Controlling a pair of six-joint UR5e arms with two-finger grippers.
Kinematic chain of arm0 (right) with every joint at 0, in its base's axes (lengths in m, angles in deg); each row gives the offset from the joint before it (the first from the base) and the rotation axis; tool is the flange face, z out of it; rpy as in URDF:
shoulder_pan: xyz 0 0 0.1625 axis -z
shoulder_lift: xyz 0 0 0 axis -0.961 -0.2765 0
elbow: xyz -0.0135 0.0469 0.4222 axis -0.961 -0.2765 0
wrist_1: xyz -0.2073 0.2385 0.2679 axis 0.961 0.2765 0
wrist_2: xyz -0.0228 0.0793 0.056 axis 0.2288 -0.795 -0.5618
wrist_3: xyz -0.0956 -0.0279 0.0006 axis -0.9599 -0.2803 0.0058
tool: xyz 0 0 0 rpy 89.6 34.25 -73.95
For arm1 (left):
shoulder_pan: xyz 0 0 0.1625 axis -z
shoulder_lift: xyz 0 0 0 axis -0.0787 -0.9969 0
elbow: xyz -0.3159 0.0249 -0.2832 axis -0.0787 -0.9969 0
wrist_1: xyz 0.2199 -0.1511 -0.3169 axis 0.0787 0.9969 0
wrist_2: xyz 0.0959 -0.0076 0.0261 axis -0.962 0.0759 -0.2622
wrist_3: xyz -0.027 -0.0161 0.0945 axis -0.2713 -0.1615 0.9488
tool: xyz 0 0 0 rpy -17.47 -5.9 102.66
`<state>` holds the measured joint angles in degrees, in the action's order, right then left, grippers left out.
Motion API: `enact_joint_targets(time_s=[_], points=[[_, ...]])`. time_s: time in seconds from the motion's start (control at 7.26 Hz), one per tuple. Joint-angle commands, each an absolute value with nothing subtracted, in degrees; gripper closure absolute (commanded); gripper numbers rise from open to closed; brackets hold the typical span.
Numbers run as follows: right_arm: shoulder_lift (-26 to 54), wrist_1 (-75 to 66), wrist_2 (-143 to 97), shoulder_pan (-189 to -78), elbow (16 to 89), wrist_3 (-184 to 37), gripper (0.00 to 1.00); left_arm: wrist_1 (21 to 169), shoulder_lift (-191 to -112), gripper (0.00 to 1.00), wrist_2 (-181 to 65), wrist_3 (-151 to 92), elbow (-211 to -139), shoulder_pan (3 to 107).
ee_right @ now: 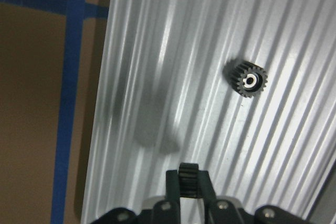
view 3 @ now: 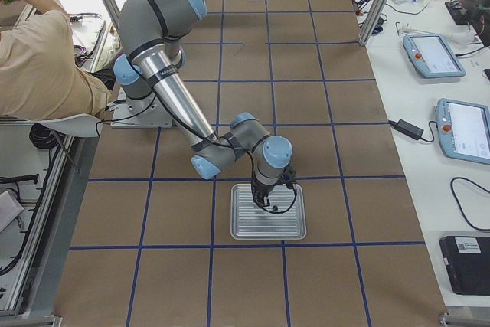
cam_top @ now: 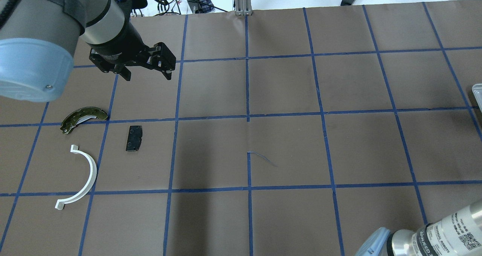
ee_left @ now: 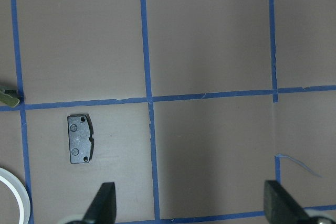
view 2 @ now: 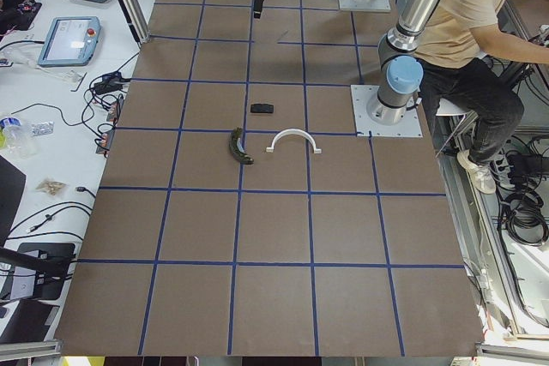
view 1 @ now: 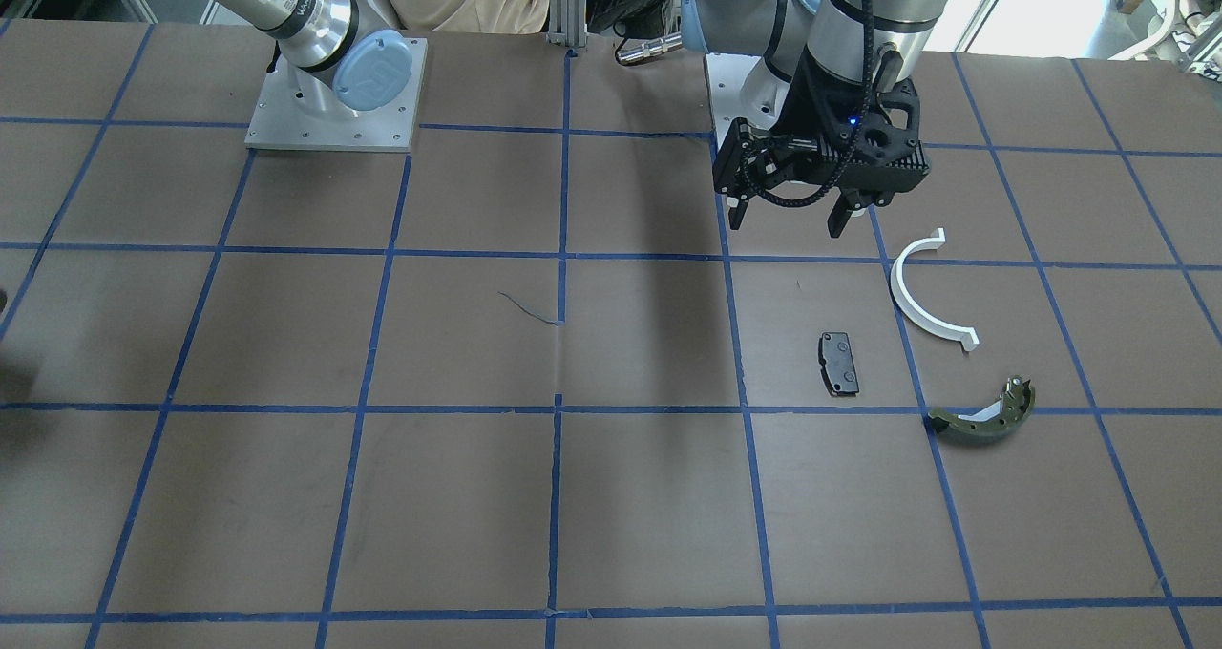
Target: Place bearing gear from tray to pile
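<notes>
Right gripper (ee_right: 188, 178) pinches bearing gear (ee_right: 188, 169) by its teeth (thin hold), may slip mid-carry; second gear (ee_right: 248, 78) at 1 o'clock. Left gripper (ee_left: 190, 201) spread.

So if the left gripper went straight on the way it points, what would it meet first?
Most likely bare table, beside a blue tape line. The left gripper points down, open; the black pad lies off to one side.
</notes>
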<state>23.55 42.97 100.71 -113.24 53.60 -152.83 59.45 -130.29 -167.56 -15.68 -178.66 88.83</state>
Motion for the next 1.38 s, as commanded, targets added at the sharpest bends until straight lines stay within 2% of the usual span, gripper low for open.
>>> enact_joint_targets(time_s=[0.0,0.55,1.24], points=[[19.2,39.0,100.8,-115.2,53.6,-152.3,1.00,59.4,-130.3,0.00,-167.6,-15.6,-178.6,88.8],[16.5,35.5,95.3,-129.1,54.4,-140.0,1.00,59.4,-130.2,0.00,-167.6,-15.6,-178.7,88.8],[14.4,30.8,87.3,-151.5,55.9,-106.7,1.00,59.5,-130.2,0.00,-167.6,-15.6,-178.7,88.8]])
